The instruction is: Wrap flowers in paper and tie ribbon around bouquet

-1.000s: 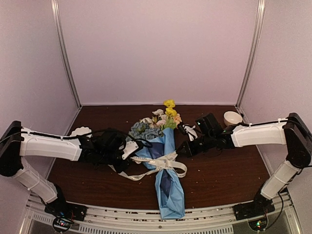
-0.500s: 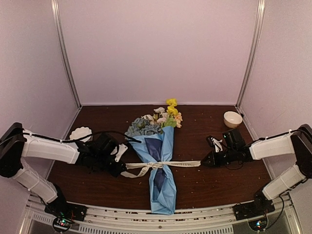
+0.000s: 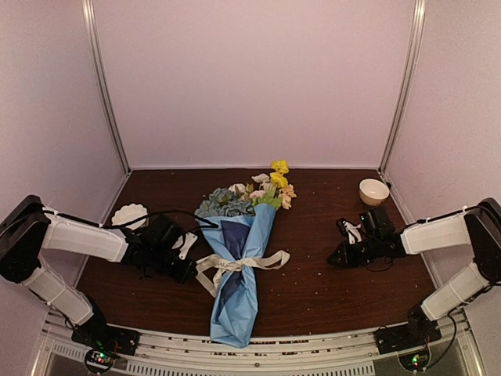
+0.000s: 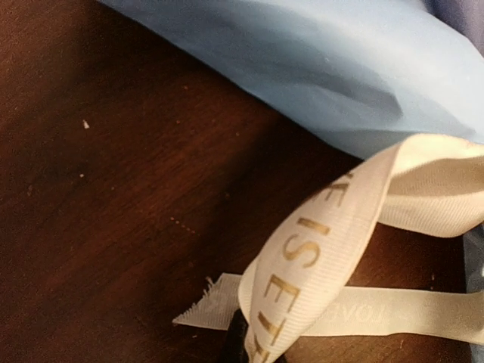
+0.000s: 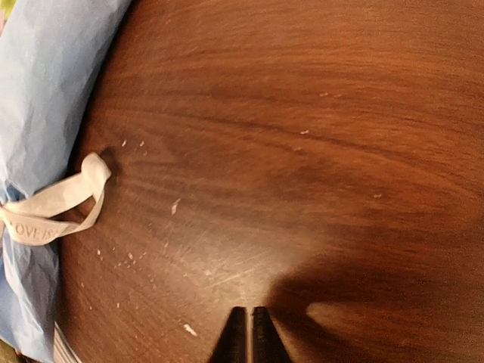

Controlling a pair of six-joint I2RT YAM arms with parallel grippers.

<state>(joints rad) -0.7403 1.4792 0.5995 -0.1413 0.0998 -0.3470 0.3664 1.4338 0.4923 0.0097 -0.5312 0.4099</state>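
Top external: your bouquet (image 3: pixel 233 305) lies center-bottom on the desk (image 3: pixel 329 294), blooms toward the top, ribbon (image 3: pixel 237 265) knotted around its middle. Your left end effector (image 3: pixel 189 273), lower left, is clamped on a ribbon tail. Your right end effector (image 3: pixel 335 259), right of center, has its fingers together, well apart from the ribbon.

The place was a robot test booth, as in a laboratory, not a home or a shop. Plain pale walls (image 3: pixel 250 78) closed it on three sides, with bare metal posts (image 3: pixel 106 86) in the far corners. The left arm (image 3: pixel 78 235) and the right arm (image 3: pixel 438 231) stood on a metal rail (image 3: pixel 258 354) at the near edge of a dark wooden table (image 3: pixel 352 290), with small lit circuit boards (image 3: pixel 100 360) by their bases.
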